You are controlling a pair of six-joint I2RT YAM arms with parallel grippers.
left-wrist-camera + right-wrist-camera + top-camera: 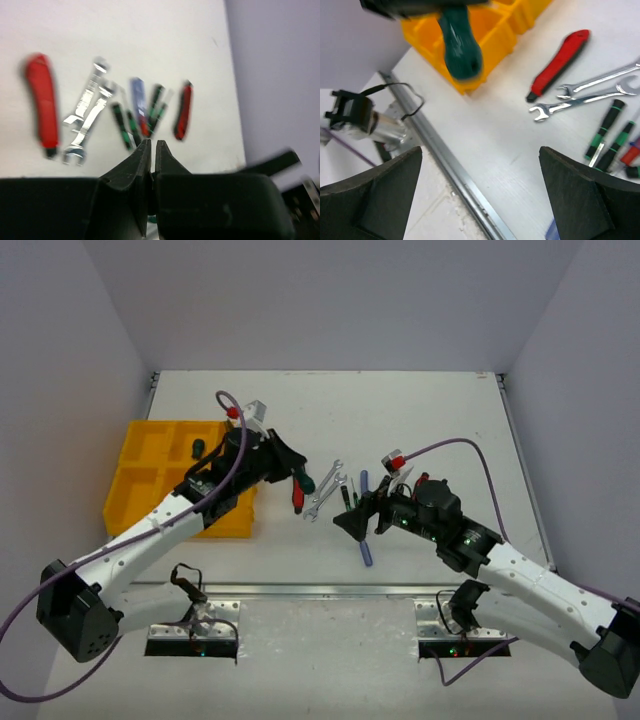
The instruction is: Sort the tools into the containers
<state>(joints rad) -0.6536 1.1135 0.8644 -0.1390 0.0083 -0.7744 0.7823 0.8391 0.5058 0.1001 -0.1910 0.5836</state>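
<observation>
My left gripper [297, 471] is shut on a green-handled screwdriver [307, 481], lifted near the right end of the yellow tray [150, 480]. In the left wrist view the jaws [151, 145] are pressed together with a bit of green below them. From the right wrist, the green handle [462, 47] hangs in front of the tray [490, 30]. On the table lie a red-handled knife [297, 496], two silver wrenches [325, 490] and green-black screwdrivers [346, 497]. My right gripper [352, 523] stands wide open and empty [481, 150] over a blue-handled screwdriver [366, 548].
A small black item [198, 448] lies in a back compartment of the tray. A red-black tool [184, 110] sits at the right end of the tool pile. A metal rail [460, 180] runs along the table's near edge.
</observation>
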